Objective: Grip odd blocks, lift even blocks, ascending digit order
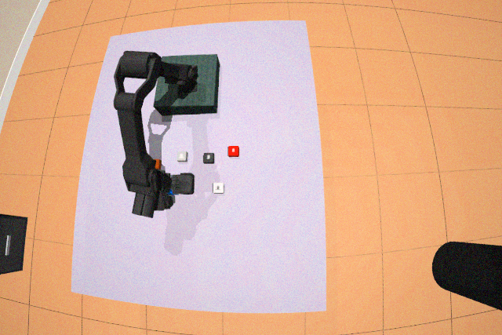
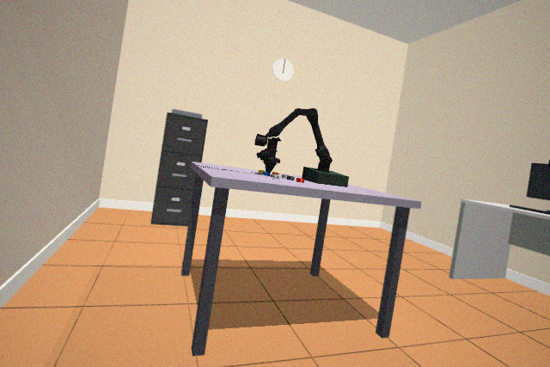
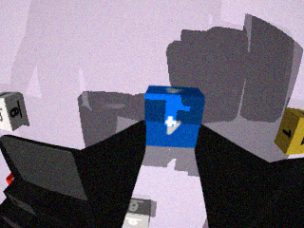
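Observation:
The blue block (image 3: 159, 135) (image 1: 171, 192) (image 2: 265, 173) shows a 4. My gripper (image 3: 171, 128) (image 2: 268, 172) is shut on it, a finger against each side, at table height; whether the block is raised slightly I cannot tell. The yellow block (image 3: 292, 133) (image 2: 260, 172) shows a 1, right of the gripper in the wrist view. A white block (image 1: 218, 187) (image 3: 10, 111) stands to the left there. A light grey block (image 1: 182, 156) (image 3: 137, 216), a dark block (image 1: 208, 158), a red block (image 1: 233, 151) (image 2: 300, 180) and an orange block (image 1: 158, 163) stand apart; their digits are unclear.
The arm rises from a dark green base box (image 1: 206, 96) (image 2: 328, 177) on the pale lilac table (image 1: 263, 242) (image 2: 373, 196). The arm hides part of the table in the top view. A filing cabinet (image 2: 180, 168) stands beyond the table.

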Motion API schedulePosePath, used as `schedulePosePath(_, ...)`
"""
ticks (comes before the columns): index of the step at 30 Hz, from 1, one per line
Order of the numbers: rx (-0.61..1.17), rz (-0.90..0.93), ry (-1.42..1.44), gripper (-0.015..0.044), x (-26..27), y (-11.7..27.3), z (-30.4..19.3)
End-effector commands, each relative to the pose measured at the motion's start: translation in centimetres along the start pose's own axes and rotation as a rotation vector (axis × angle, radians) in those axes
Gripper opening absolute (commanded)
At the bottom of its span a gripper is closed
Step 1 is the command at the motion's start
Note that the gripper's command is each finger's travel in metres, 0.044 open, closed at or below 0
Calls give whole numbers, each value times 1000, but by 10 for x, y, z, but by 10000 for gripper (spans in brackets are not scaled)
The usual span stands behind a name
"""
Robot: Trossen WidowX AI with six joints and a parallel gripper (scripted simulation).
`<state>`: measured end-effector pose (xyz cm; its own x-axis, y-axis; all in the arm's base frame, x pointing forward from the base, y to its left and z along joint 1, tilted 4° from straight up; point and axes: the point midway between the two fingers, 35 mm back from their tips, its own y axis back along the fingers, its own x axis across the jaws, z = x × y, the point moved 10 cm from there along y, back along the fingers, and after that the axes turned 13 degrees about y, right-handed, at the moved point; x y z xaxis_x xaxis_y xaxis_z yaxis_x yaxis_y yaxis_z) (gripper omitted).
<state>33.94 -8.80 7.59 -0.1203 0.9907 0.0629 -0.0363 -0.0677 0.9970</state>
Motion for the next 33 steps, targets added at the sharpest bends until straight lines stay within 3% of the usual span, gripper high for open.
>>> schedulePosePath(1, 0, 0, -5, 120, 0, -1, 0)
schedulePosePath(33, 0, 0, -5, 120, 0, 14, 0)
